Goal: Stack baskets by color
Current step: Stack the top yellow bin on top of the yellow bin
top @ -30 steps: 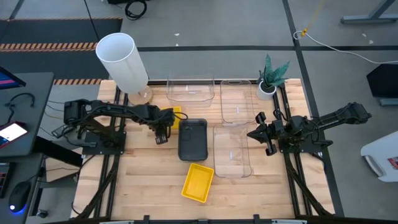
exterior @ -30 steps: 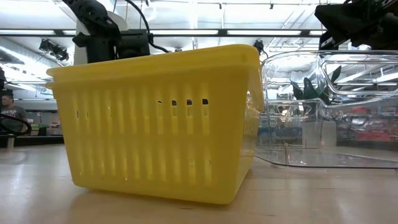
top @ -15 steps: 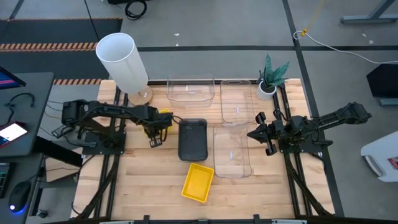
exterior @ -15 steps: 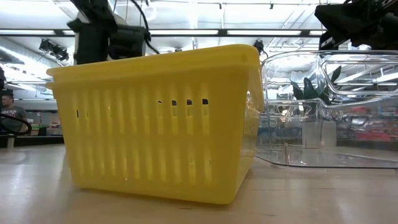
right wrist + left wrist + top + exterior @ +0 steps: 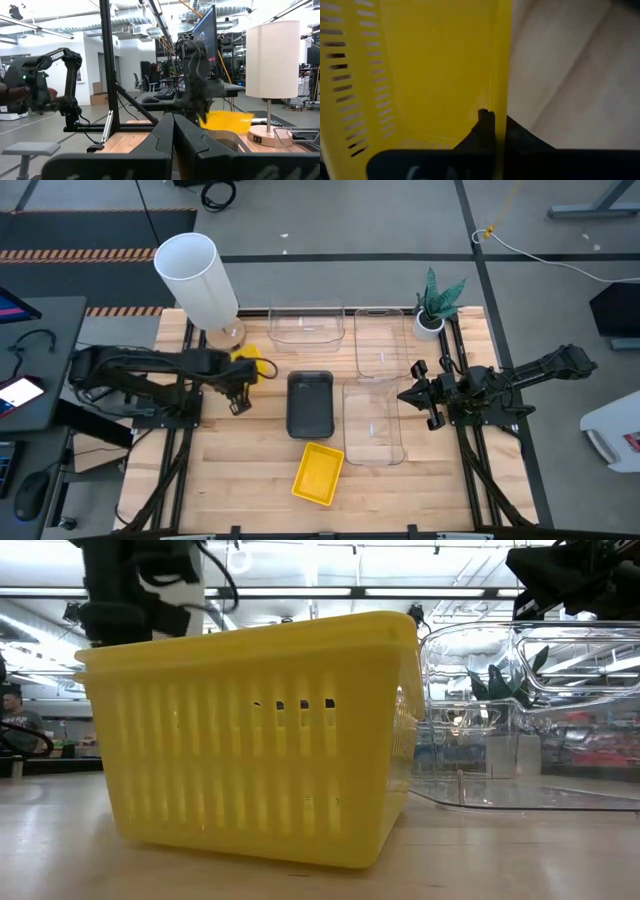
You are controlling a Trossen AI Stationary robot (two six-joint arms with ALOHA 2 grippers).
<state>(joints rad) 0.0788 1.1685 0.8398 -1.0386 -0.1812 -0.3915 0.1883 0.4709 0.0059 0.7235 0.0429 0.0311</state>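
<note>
Left claw (image 5: 240, 375): clamped on the wall of a yellow basket (image 5: 248, 362), held above the bench (image 5: 230, 470) near the white cylinder (image 5: 197, 278). Right claw (image 5: 412, 395): shut, holding nothing, hovering beside a clear basket (image 5: 373, 422). Dark grey basket (image 5: 310, 403): mid-bench. Second yellow basket (image 5: 318, 474): near the front edge. Two more clear baskets (image 5: 306, 324) (image 5: 386, 340): at the back, beside a potted plant (image 5: 437, 302).

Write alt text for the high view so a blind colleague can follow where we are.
Seen from above, the left gripper is shut on the rim of a bright yellow plastic basket at the wooden table's left side. A dark grey basket lies mid-table, another yellow basket nearer the front, three clear baskets toward the idle right gripper.
</note>
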